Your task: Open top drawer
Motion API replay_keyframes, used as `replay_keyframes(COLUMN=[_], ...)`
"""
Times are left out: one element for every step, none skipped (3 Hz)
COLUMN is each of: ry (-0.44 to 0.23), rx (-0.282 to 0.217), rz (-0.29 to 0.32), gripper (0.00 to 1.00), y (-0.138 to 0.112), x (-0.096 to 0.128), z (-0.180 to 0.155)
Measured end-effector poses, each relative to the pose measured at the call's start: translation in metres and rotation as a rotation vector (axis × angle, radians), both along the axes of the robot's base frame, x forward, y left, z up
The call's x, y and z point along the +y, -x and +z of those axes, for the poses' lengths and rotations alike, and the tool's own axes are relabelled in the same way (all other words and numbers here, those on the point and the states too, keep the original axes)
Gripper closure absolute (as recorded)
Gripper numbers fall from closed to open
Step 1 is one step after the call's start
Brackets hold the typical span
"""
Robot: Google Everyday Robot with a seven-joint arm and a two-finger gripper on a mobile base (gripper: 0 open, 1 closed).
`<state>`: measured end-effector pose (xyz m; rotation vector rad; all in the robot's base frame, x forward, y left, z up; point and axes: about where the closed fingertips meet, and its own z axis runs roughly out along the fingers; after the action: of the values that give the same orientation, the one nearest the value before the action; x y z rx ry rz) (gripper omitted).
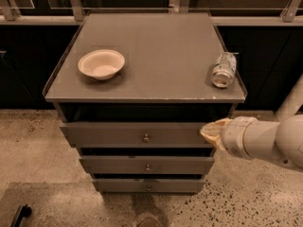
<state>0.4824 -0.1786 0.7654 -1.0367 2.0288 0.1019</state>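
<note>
the top drawer (118,135) sat just under the cabinet's flat grey top (156,41), the widest and tallest of three stacked fronts, with a dark band of shadow between its upper edge and the lip of the top. its small round metal knob (146,138) sat at the middle of the panel, untouched. the gripper (208,130) was at the right end of that drawer front, coming in from the right and pointing left, its tan fingers (214,127) drawn together into one tapered tip with nothing seen between them. the tip lay against or just in front of the panel's right end; which of the two could not be told. it was well apart from the knob. the white arm (265,138) behind it ran off toward the right edge of the view. below, the middle drawer (118,164) and the bottom drawer (123,185) showed narrower fronts with like knobs. on the cabinet top a pale bowl (101,64) stood upright near the left side, and a crumpled can (224,69) lay on its side near the right edge, well apart from the bowl. the cabinet stood on a speckled floor (33,141).
</note>
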Motion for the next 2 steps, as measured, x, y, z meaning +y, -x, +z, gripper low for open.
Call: replay_keyframes(ry=[-0.091, -0.146], rx=[-0.078, -0.09], rz=[-0.006, -0.026], gripper=[1.0, 1.0], y=[-0.038, -0.061], x=[-0.002, -0.007], z=[-0.018, -0.04])
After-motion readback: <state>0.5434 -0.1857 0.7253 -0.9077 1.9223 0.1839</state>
